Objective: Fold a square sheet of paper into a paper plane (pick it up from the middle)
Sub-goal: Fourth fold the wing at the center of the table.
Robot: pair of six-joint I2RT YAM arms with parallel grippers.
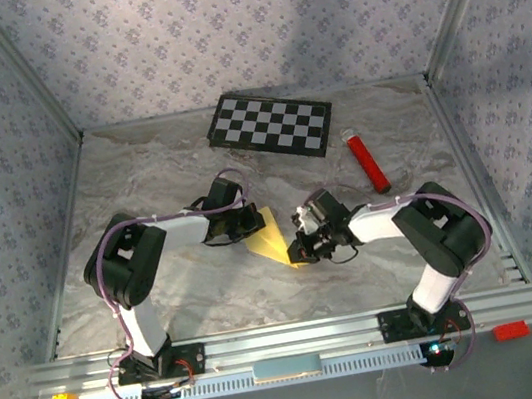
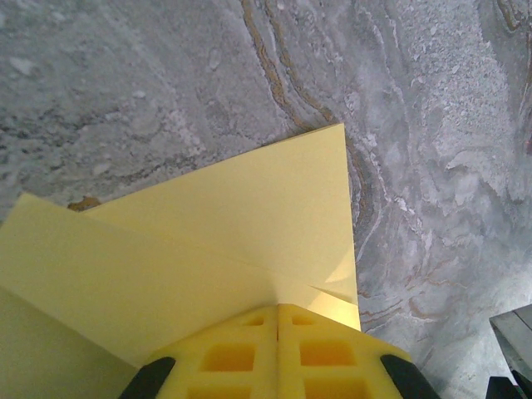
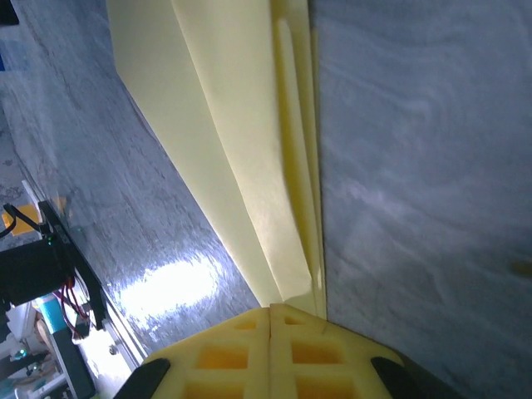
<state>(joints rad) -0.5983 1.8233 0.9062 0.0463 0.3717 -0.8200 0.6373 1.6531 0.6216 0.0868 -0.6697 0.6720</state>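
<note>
Overhead view of a grey marbled counter (image 1: 141,179) with two robot arms bolted at its 6 o'clock edge. At the centre lies the pale-yellow square sheet of paper (image 1: 275,241), already folded into a narrowing wedge with lengthwise creases, part of the way to a dart. Its long axis runs roughly from 11 o'clock to 5 o'clock.

The left hand (image 1: 250,224) meets the paper from its 9 o'clock side. The right hand (image 1: 302,246) meets it at the 5 o'clock end. Both hands touch the paper, so neither arm is nearer.

In the left wrist view, the left hand (image 2: 278,309) has its yellow fingers closed tight together, with the tips resting on the folded paper (image 2: 249,224). A flap corner points away toward 12 o'clock.

In the right wrist view, the right hand (image 3: 272,312) is also closed tight. The paper (image 3: 241,125) stretches away from its tips toward 11 o'clock as a long narrow strip of stacked layers. Whether either hand pinches a layer or only presses down cannot be told.

Judging from this, a crease is being pressed flat. The next fold would likely run along the long axis, with one hand pinning the paper while the other works.

A black-and-white checkerboard panel (image 1: 270,124) lies at 12 o'clock. A red tube (image 1: 367,163) lies at 2 o'clock. Both are well apart from the paper.
</note>
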